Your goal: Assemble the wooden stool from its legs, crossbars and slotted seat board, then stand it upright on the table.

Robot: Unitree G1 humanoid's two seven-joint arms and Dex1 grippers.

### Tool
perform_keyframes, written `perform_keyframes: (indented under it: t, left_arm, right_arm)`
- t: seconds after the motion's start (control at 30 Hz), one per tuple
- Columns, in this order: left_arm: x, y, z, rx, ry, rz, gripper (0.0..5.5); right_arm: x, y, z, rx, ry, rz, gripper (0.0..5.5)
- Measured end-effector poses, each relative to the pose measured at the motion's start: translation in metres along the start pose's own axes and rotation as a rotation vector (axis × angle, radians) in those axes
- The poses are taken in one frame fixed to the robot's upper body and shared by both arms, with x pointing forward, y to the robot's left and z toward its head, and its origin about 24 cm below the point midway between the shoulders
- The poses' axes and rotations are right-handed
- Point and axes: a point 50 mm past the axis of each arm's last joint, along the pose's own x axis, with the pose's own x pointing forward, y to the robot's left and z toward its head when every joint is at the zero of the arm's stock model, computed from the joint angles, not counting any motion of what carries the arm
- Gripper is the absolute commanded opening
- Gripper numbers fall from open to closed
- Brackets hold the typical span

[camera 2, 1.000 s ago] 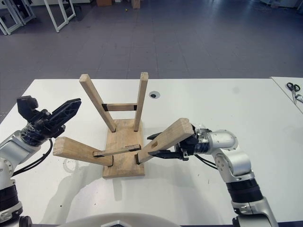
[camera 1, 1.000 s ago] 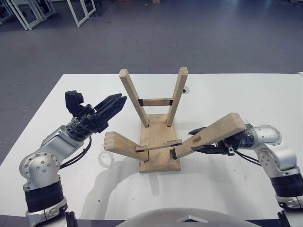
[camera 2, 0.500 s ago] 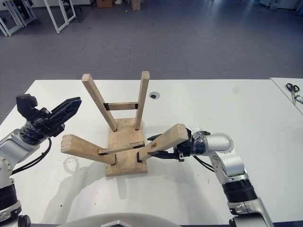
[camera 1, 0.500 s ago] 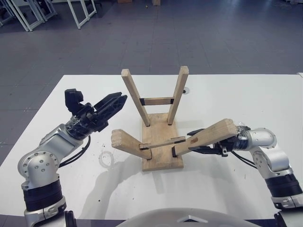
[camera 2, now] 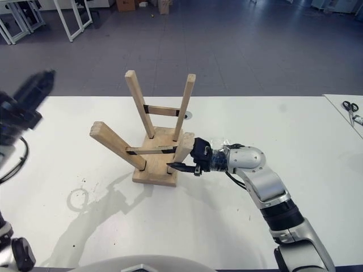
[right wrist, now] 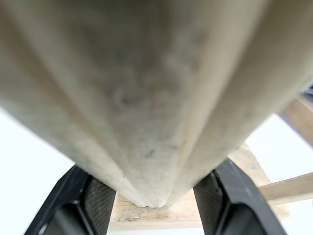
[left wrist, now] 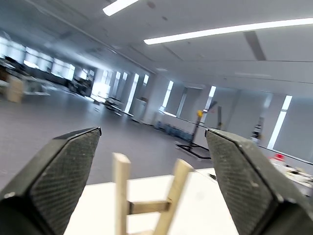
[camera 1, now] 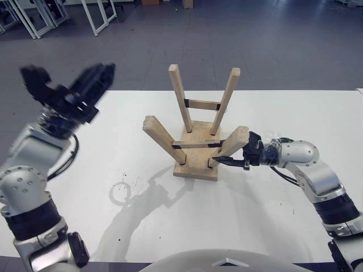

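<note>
Your stool (camera 1: pixel 195 141) rests upside down on its seat board (camera 1: pixel 195 168) near the middle of the tabletop (camera 1: pixel 295 113), legs pointing up. Your right tool (camera 1: pixel 231 157) is clamped on the leg (camera 1: pixel 231 144) at 4 o'clock of the board. Your left tool (camera 1: pixel 95 79) hangs high at 10 o'clock, fingers wide apart, holding nothing.

Set side by side on the head, the two eye views look forward and down from above the near edge of the desk (camera 1: pixel 272 226). They share nearly everything: the stool (camera 1: pixel 195 163), the desk top and the hall floor (camera 1: pixel 227 45) beyond. The left wrist view faces level across the hall between the spread fingers (left wrist: pixel 63 181) of the left gripper (left wrist: pixel 152 134), well back from the stool. The right wrist view sits tight against the leg (right wrist: pixel 146 98) clamped in the right gripper (right wrist: pixel 154 196), looking along it to the seat board (right wrist: pixel 156 218).
</note>
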Motion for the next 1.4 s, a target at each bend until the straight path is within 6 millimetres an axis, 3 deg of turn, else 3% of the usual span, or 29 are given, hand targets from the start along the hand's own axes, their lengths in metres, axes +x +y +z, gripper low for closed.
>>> perform_keyframes:
  t: [0.1,0.17,0.27,0.33,0.43,0.53,0.67,0.8,0.97,1.1,1.17,1.4]
  left_arm:
    - [0.015,-0.006,0.012,0.071,-0.016,0.080,3.95]
    - [0.030,-0.026,0.005,0.138,0.104,0.029,3.95]
    - [0.040,-0.058,-0.014,0.117,0.221,-0.119,3.95]
    - [0.047,-0.078,-0.041,0.117,0.336,-0.140,3.95]
    - [0.055,-0.102,-0.077,0.209,0.500,-0.130,3.95]
    - [0.066,-0.118,-0.094,0.353,0.564,-0.120,3.65]
    - [0.078,-0.121,-0.125,0.522,0.597,-0.023,2.95]
    - [0.078,-0.122,-0.141,0.605,0.553,0.024,2.27]
    - [0.082,-0.123,-0.140,0.716,0.429,0.076,2.27]
    - [0.060,-0.126,-0.182,0.803,0.605,-0.029,2.27]
    - [0.058,-0.125,-0.192,0.849,0.608,-0.037,2.27]
    - [0.063,-0.122,-0.201,0.894,0.562,0.006,2.27]
  right_arm:
    - [0.001,-0.001,0.003,0.055,0.013,-0.009,2.04]
    - [0.001,-0.003,0.002,0.101,0.030,-0.009,2.04]
    - [-0.001,-0.007,0.003,0.109,0.027,-0.018,2.04]
    - [-0.003,-0.008,0.002,0.113,0.025,-0.039,2.04]
    - [-0.004,-0.008,0.001,0.118,0.024,-0.061,2.04]
    - [-0.005,-0.004,-0.001,0.122,0.024,-0.078,2.04]
    - [-0.004,-0.003,-0.001,0.124,0.022,-0.085,2.04]
    - [-0.004,-0.003,-0.002,0.129,0.018,-0.093,2.04]
    - [-0.004,-0.002,-0.003,0.134,0.015,-0.100,2.04]
    - [-0.005,-0.002,-0.004,0.137,0.008,-0.109,2.04]
    - [-0.005,-0.004,-0.003,0.138,0.005,-0.123,2.04]
    - [0.001,-0.003,-0.001,0.113,0.050,-0.082,2.04]
